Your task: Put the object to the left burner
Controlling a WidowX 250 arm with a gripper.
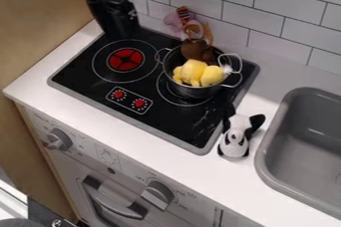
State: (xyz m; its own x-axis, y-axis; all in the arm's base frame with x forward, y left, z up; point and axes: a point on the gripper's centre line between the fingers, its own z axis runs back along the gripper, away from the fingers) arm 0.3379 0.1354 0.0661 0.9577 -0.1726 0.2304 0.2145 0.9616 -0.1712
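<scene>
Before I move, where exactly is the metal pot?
In the camera view, the pot sits over the back of the right-hand burner, with a yellow toy inside and a brown toy at its far rim.

toy (193, 71) in pot (189, 90), pot on right burner (185, 101) of stove (75, 74); plush animal (235, 140) before pot, between stove and sink (262, 159); sink right of stove.

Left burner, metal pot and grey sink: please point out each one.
Left burner (126, 59): camera view, on its red centre.
Metal pot (198, 91): camera view, on its front outer wall.
Grey sink (303, 171): camera view, inside the basin.
</scene>
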